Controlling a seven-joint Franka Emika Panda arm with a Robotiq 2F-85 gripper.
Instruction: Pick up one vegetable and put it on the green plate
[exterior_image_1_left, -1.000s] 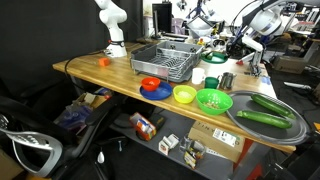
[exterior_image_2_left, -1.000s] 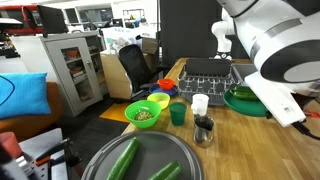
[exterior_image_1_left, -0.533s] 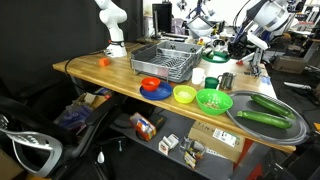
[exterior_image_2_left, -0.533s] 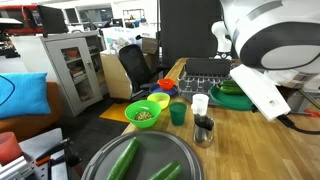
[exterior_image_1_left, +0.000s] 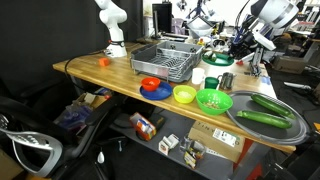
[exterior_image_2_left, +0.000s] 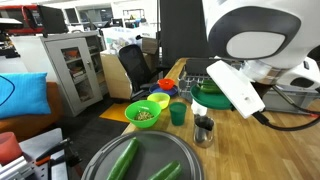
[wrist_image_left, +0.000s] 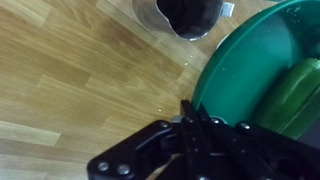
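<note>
Gripper mostly a dark blur at 6 o'clock, fingers seemingly pressed together on the plate's thin rim, glossy dark green plate at 3 o'clock, cut off, bearing a half-seen green vegetable

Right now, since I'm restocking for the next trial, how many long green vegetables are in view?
3. A front vegetable and a back vegetable lie side by side on the round grey tray. A third vegetable lies on the green plate, wrist view. Others may be hidden.
</note>
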